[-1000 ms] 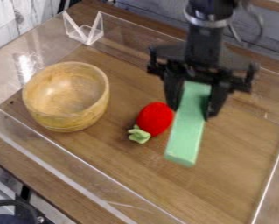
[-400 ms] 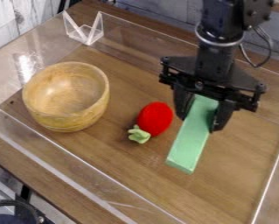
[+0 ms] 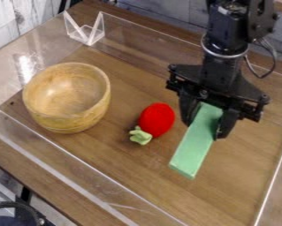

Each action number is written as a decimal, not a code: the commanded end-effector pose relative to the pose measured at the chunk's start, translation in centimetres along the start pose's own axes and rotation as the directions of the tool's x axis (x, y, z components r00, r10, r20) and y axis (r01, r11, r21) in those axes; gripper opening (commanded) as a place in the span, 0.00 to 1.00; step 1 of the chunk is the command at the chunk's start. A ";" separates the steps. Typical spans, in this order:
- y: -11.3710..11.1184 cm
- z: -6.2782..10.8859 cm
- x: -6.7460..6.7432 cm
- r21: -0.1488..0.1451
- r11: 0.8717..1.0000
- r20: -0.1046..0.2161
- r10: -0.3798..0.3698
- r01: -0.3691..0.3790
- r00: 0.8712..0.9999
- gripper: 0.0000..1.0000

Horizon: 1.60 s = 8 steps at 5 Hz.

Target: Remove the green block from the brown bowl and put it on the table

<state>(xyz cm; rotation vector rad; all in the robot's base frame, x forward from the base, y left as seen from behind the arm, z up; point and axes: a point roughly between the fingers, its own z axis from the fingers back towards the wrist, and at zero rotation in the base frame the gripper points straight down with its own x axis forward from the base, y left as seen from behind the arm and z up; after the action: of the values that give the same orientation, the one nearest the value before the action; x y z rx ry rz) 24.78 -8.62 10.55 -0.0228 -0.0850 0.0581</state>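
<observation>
One raised camera looks down obliquely across the table (image 3: 95,168).

- Brown bowl (image 3: 67,97): pale wood, visible grain, smooth.
- Green block (image 3: 200,144): matt mint.
- Worktop (image 3: 95,168): wood-grain, with clear glossy acrylic walls (image 3: 84,28).
- Tool (image 3: 214,113): black, matt.

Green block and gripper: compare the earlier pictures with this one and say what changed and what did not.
The gripper, shut on the green block, has carried it to the right in the picture, its lower end now reaching further down the picture. The grip is unchanged. The brown bowl and strawberry toy stayed put.
</observation>
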 end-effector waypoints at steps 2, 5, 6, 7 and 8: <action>1.6 1.4 1.1 -0.010 1.000 0.043 -0.012 0.012 0.999 0.00; -3.4 -2.6 -0.3 -0.061 0.993 0.051 0.104 -0.101 0.993 0.00; -4.1 -4.5 -0.6 -0.079 0.993 0.044 0.089 -0.086 0.995 0.00; -3.6 -4.3 -0.6 -0.044 0.998 0.043 0.039 -0.037 0.998 0.00; -3.3 -4.1 -0.8 -0.027 0.999 0.034 0.022 -0.021 0.999 0.00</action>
<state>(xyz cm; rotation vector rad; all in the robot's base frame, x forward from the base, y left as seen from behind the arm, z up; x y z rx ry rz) 23.88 -11.68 5.16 -0.0278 -0.0741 0.0854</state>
